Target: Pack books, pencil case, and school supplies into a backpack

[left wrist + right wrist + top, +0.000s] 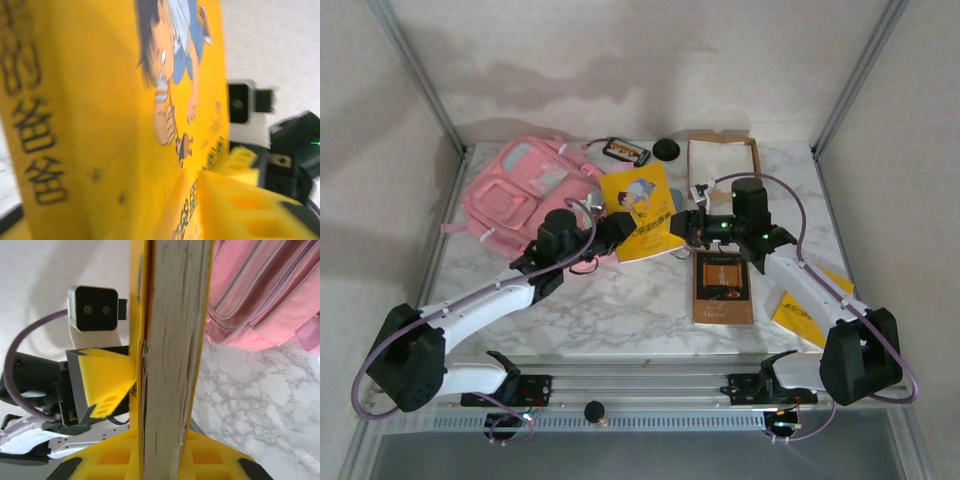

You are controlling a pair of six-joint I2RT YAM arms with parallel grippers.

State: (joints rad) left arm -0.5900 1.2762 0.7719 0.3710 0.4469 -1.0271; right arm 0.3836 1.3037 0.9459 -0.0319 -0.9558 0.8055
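The bright yellow book [642, 205] with a cartoon cover hangs well above the table between both grippers, right of the pink backpack [525, 195]. My right gripper [682, 225] is shut on it: in the right wrist view the book's page edge [172, 365] is pinched between the yellow fingers [112, 460]. My left gripper [615, 232] is at the book's opposite edge. Its jaws stand wider than the book [100, 100], and one fingertip [105, 380] touches the cover. The dark brown book [722, 288] lies flat under the right arm.
A shallow cardboard tray [722, 160] stands at the back, with a black round object [668, 150] and a small dark-and-orange item [625, 151] beside it. Another yellow book [800, 315] lies at the right under the right arm. Bare marble lies in front of the backpack.
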